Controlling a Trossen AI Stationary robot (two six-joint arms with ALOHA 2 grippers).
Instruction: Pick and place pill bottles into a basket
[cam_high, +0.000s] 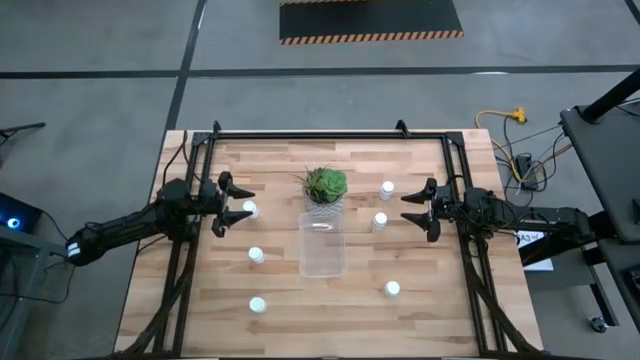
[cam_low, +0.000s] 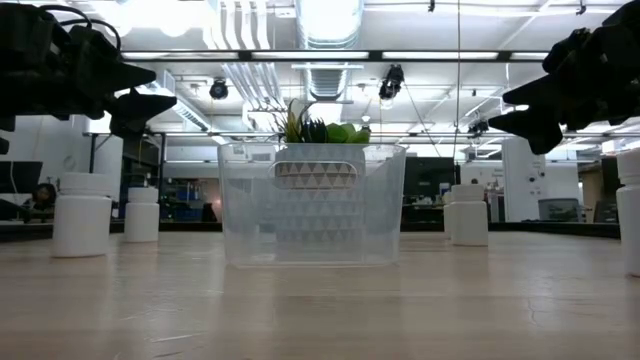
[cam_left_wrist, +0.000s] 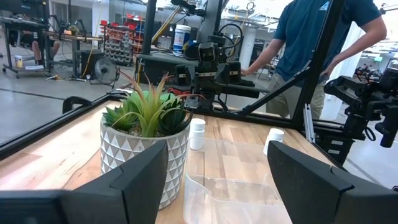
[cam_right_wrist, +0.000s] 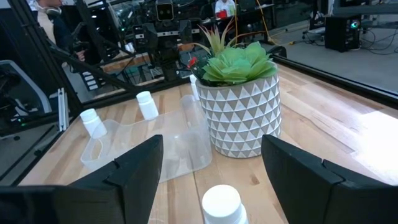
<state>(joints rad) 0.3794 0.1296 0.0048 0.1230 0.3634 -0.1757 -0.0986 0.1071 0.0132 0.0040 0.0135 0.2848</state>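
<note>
Several small white pill bottles stand upright on the wooden table around the clear basket (cam_high: 322, 248), which rests on its bottom at the middle: one (cam_high: 249, 209) under my left gripper, two (cam_high: 256, 255) (cam_high: 258, 305) nearer on the left, and three at the right (cam_high: 387, 188) (cam_high: 380, 221) (cam_high: 392, 289). My left gripper (cam_high: 247, 203) hangs open and level above the table's left side, pointing at the basket (cam_left_wrist: 230, 186). My right gripper (cam_high: 406, 207) hangs open and level at the right; one bottle (cam_right_wrist: 222, 204) stands ahead of and below its fingers. Neither holds anything.
A green potted plant (cam_high: 325, 185) in a white patterned pot (cam_low: 316, 175) stands against the basket's far end. A black frame (cam_high: 330, 134) runs along the table's edges. A person in a blue shirt (cam_left_wrist: 317, 37) stands beyond the table's right side.
</note>
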